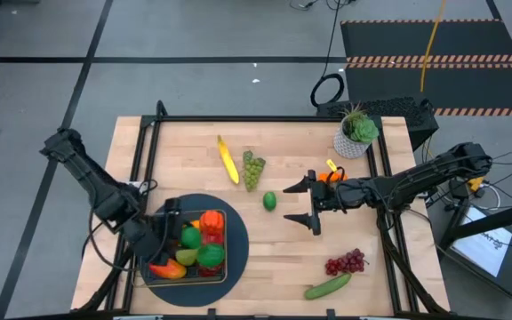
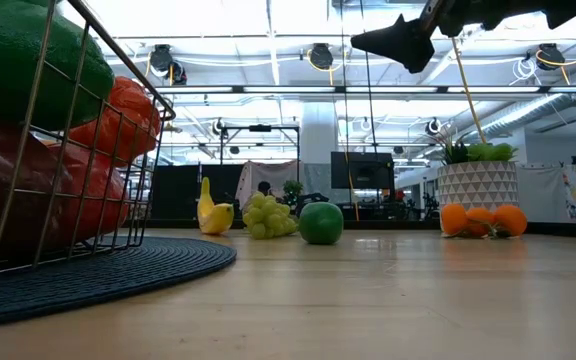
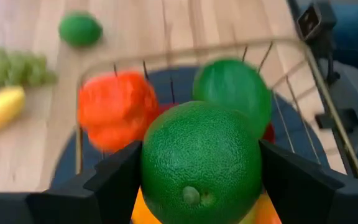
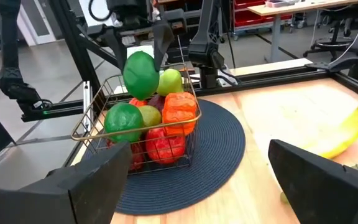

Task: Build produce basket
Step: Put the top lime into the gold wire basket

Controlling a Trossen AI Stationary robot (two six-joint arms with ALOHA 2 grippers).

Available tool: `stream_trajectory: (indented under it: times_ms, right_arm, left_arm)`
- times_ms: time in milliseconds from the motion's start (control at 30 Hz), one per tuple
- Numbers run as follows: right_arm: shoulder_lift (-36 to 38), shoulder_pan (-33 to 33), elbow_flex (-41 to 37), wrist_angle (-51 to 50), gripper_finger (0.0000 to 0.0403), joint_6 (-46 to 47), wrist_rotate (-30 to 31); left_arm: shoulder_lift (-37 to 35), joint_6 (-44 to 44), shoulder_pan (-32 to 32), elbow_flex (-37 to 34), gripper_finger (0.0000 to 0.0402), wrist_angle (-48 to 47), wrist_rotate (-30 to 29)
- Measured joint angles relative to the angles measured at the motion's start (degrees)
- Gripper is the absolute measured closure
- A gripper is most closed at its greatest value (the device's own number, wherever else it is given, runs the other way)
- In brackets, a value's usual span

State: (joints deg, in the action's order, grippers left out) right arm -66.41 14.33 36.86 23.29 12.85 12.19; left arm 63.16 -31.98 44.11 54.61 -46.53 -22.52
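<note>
The wire basket (image 1: 224,267) sits on a round dark mat (image 1: 238,233) at the table's near left. It holds an orange pepper (image 1: 212,222), red pieces and green fruit (image 1: 210,256). My left gripper (image 1: 183,236) hovers over the basket, shut on a green lime (image 3: 201,162). My right gripper (image 1: 308,204) hangs open above mid-table, near a second lime (image 1: 269,201). A banana (image 1: 228,160), green grapes (image 1: 253,169), oranges (image 1: 332,175), purple grapes (image 1: 345,262) and a cucumber (image 1: 327,286) lie on the wood. My left gripper pinches the green lime (image 4: 140,71) between its two fingers (image 3: 114,180), one on each opposite side of the fruit. The fingers come from above, slanting down. The lime is lifted clear, just above the produce piled in the basket (image 4: 160,124).
A potted plant (image 1: 356,132) stands at the far right corner. A black frame rail (image 1: 265,119) borders the table's far edge and sides. Bare wood lies between the mat and the purple grapes. The low view shows the basket wall (image 2: 88,150) close on the left.
</note>
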Motion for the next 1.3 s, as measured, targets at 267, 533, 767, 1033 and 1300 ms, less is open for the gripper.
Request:
stream_trajectory:
  times_ms: [267, 533, 767, 1033, 1300]
  right_arm:
    - [0.0, 0.0, 0.0, 0.0, 0.0028, 3.8, 0.0]
    - [0.0, 0.1, 0.0, -0.1, 0.0028, 6.6, -0.2]
    - [0.0, 1.4, 0.0, -0.1, 0.0028, 6.0, -0.2]
    - [0.0, 1.6, 0.0, -0.1, 0.0028, 6.0, -0.2]
    - [0.0, 1.6, 0.0, -0.1, 0.0028, 5.6, -0.2]
  left_arm:
    - [0.0, -12.4, 5.0, 0.0, 0.0108, -5.2, 1.0]
    - [2.6, -19.6, 8.7, 0.0, 0.0108, -7.0, 1.7]
    - [4.6, -22.5, 9.3, 0.0, 0.0108, -7.2, 1.7]
    - [7.0, -24.4, 9.3, 0.0, 0.0108, -7.0, 3.1]
    - [7.7, -26.8, 9.6, 0.0, 0.0108, -5.4, 7.6]
